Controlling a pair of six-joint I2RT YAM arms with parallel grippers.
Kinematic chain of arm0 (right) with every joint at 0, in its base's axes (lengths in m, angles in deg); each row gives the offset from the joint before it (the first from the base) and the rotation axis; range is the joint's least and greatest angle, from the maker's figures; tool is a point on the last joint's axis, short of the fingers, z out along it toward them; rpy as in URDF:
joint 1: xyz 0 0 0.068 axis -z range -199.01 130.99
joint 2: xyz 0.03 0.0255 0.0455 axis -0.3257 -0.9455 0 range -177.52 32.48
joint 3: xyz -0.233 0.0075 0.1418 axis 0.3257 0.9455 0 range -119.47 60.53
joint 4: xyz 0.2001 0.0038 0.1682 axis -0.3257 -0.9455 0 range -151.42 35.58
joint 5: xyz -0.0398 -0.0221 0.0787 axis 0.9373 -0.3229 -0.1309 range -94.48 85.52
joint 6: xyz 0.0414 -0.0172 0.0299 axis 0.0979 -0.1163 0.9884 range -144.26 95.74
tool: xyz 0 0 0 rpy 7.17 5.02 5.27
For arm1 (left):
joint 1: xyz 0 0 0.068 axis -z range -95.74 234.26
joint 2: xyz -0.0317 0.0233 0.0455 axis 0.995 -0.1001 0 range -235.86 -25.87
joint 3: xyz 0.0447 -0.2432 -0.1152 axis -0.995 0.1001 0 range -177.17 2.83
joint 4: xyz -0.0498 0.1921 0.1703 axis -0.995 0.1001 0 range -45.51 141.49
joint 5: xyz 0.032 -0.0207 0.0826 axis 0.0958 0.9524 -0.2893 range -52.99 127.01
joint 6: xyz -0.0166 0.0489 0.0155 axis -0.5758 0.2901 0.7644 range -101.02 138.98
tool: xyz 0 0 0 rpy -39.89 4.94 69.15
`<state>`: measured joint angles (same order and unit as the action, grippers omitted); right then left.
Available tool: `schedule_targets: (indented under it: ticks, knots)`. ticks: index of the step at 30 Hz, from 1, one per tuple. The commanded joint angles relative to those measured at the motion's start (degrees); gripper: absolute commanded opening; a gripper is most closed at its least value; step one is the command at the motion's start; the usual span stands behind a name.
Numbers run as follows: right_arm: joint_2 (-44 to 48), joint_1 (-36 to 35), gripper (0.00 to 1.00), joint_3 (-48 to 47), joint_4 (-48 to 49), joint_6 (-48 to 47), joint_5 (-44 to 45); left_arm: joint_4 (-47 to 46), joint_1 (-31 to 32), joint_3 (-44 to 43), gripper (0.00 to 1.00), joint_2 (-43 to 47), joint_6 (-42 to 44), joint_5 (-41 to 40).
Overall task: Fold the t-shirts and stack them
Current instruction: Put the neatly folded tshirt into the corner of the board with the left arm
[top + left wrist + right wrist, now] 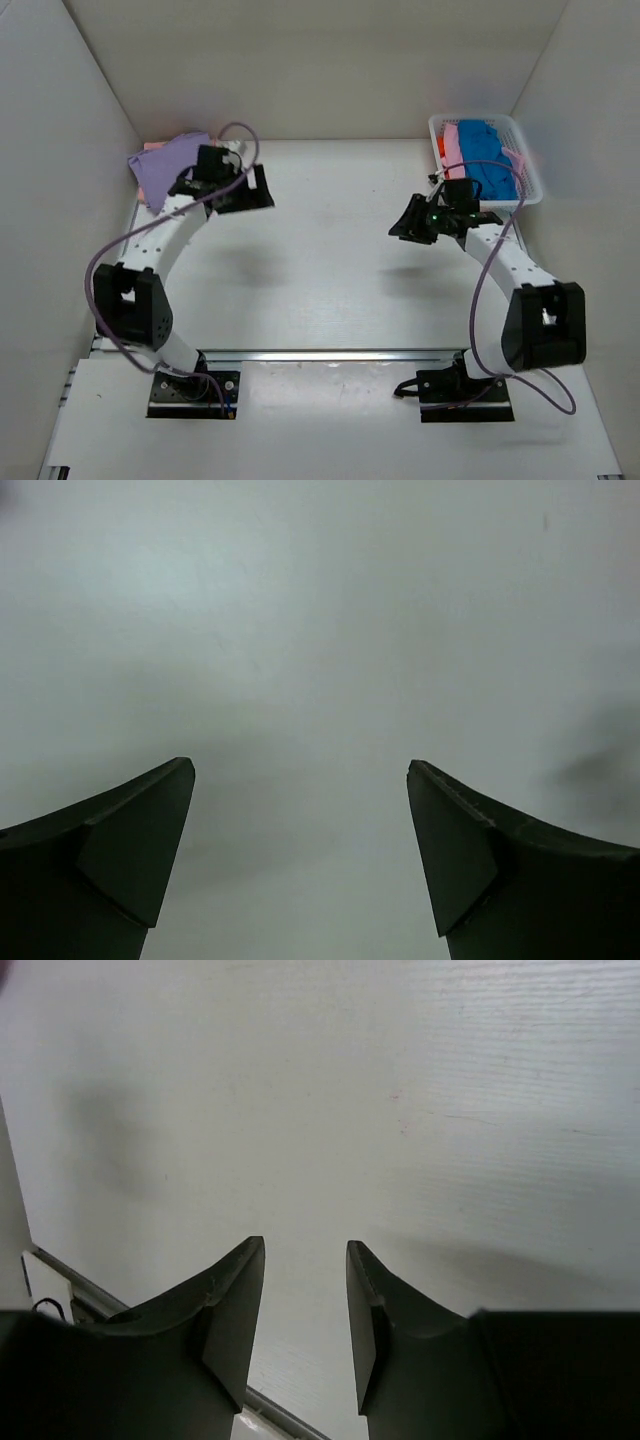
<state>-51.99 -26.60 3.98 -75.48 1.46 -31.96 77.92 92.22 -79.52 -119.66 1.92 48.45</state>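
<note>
We record a table [330, 270], walled left, right and behind. Far left corner: folded t-shirts [165, 168], one on another, on the table. Far right corner: lattice basket [478, 117], with heaped t-shirts [485, 160] in it. Left gripper [245, 190] just right of the folded t-shirts; right gripper [410, 222] before the basket, to its left. Arm bases [195, 390] side by side at the near edge

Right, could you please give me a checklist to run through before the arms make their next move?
1. Left gripper open and empty: ok.
2. Right gripper empty, jaws slightly apart: ok.
3. Table under both grippers bare: ok.
4. Blue t-shirt lying in the white basket beside the right arm: ok.
5. Lavender t-shirt at the far left corner neatly folded: cannot tell.
</note>
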Motion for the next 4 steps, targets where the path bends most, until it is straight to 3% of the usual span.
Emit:
schedule_targets:
  ticks: [1, 4]
  knots:
    - [9.4, 0.9, 0.36, 2.5, -0.3, -1.3, 2.3, -0.9, 6.7, 12.7, 0.98, 12.5, -0.8, -1.6]
    - [15.6, 0.8, 0.36, 8.7, 1.4, 0.4, 2.0, -2.2, 8.4, 20.4, 0.99, 19.9, -3.6, -0.2]
